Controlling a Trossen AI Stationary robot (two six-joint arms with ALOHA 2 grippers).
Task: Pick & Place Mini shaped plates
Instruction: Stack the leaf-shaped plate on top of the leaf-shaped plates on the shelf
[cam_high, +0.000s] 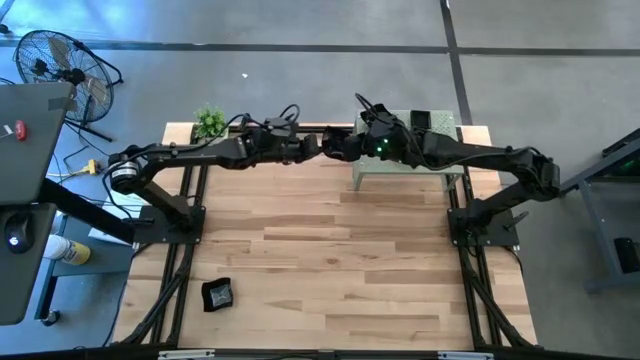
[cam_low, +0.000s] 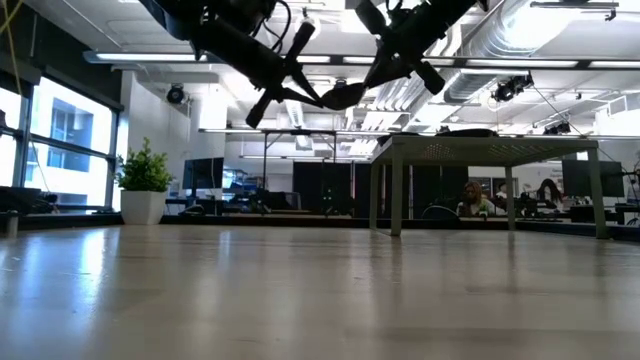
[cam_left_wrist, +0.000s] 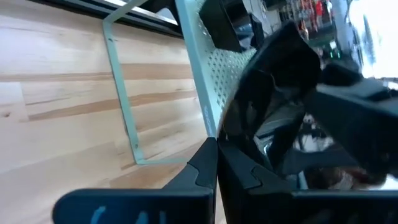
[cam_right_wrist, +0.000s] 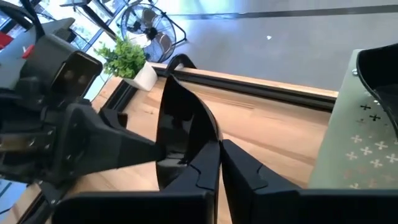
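Glossy black mini plate (cam_low: 342, 96) hangs mid-air just beside the pale green perforated stand (cam_high: 405, 165), between both end effectors. Left end effector (cam_high: 318, 146) and right end effector (cam_high: 334, 147) each close on opposite edges, equally near; the plate's long axis runs arm-to-arm.

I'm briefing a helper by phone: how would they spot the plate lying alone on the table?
Start at the wooden table and find its near edge, away from the green stand and the small plant. Toward the left arm's side lies one small glossy black plate. It alone rests flat on bare wood; another plate sits on the green stand, and a third is held in the air between both grippers.
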